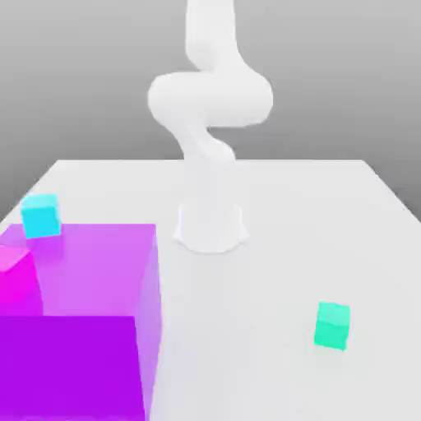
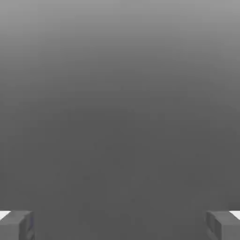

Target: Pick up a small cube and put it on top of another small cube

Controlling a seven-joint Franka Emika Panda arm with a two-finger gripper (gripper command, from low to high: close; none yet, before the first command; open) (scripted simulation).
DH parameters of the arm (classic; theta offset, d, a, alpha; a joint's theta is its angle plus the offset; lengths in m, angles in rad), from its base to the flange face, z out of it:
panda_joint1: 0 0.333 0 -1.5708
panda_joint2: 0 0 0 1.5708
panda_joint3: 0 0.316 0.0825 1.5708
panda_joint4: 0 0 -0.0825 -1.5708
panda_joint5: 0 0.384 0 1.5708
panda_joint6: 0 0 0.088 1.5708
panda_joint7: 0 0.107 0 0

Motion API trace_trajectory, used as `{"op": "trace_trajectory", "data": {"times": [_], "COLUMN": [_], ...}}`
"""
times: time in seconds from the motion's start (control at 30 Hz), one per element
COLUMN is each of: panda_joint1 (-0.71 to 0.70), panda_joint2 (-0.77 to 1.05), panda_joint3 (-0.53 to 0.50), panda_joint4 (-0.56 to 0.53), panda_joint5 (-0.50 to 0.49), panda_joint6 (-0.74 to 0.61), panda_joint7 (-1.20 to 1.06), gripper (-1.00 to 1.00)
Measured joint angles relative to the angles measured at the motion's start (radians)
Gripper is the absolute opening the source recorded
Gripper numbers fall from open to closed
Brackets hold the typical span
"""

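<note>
The small cube (image 1: 332, 325) is mint-green and rests on the white table toward the exterior view's right, near the front. Another small cube (image 1: 40, 215), bright cyan, sits far off at the exterior view's left, on top of the big purple block. In the hand view my gripper (image 2: 120, 226) is open: its two grey fingertips (image 2: 16, 225) stand far apart with nothing between them, against a plain grey backdrop. The arm's white base (image 1: 210, 222) stands mid-table and the arm rises out of the top of the exterior view.
A big purple block (image 1: 82, 321) fills the front of the exterior view's left. A small magenta cube (image 1: 15, 275) shows against its left side. The white table (image 1: 271, 271) spreads between the base and the mint-green cube.
</note>
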Motion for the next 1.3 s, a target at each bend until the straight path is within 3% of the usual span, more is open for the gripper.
{"op": "trace_trajectory", "data": {"times": [0.47,0.67,0.9,0.93,1.13,1.3], "panda_joint1": [0.305,0.398,0.445,0.450,0.452,0.430], "panda_joint2": [0.518,0.735,0.989,1.010,1.020,0.884], "panda_joint3": [0.045,0.102,0.047,0.041,0.039,0.069], "panda_joint4": [-0.274,-0.390,-0.372,-0.369,-0.367,-0.391], "panda_joint5": [0.046,-0.009,-0.093,-0.095,-0.100,-0.064], "panda_joint6": [0.311,0.443,0.642,0.659,0.666,0.555], "panda_joint7": [-0.461,-0.601,-0.571,-0.569,-0.565,-0.594], "gripper": [0.00,0.00,0.00,-1.00,-1.00,-1.00]}}
